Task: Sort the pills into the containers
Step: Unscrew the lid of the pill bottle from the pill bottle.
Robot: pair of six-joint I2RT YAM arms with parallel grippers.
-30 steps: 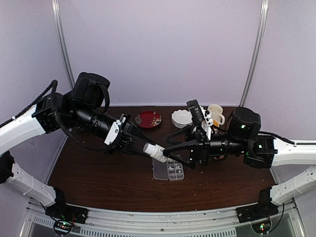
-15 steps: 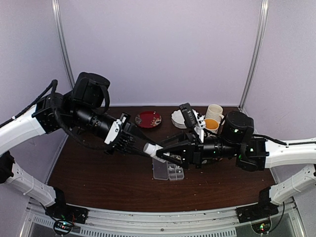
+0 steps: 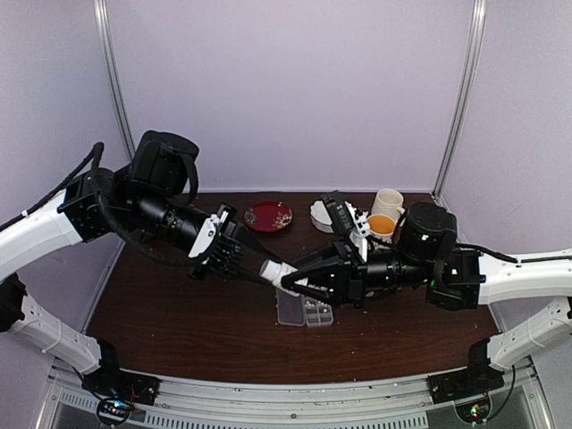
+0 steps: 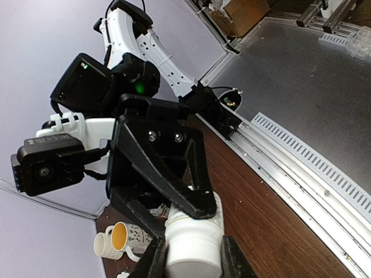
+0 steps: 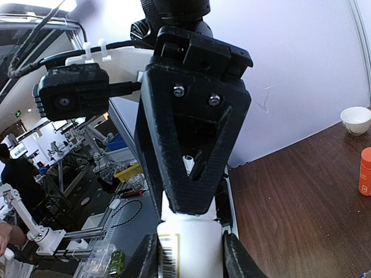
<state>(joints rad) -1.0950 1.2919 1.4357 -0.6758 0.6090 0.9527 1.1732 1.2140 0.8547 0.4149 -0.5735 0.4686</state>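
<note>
A small white bottle (image 3: 277, 271) hangs level above the table between both arms. My left gripper (image 3: 266, 267) is shut on its plain white end (image 4: 194, 246). My right gripper (image 3: 295, 284) is shut on the labelled end, whose barcode label (image 5: 169, 258) shows between the fingers. In the left wrist view the right gripper's black fingers (image 4: 174, 185) clamp the bottle's far part. The clear pill box (image 3: 304, 312) with its containers lies flat on the brown table just below the bottle. Small white pills can be made out in it.
At the back of the table stand a red plate (image 3: 268, 215), a white bowl (image 3: 324, 214) and two mugs (image 3: 390, 204), one with an orange inside (image 3: 382, 226). An orange bottle (image 5: 365, 171) stands at the right edge of the right wrist view.
My right arm has slid left to the bottle, and its jaws have closed onto the bottle's free end. The left arm and the bottle have stayed put.
</note>
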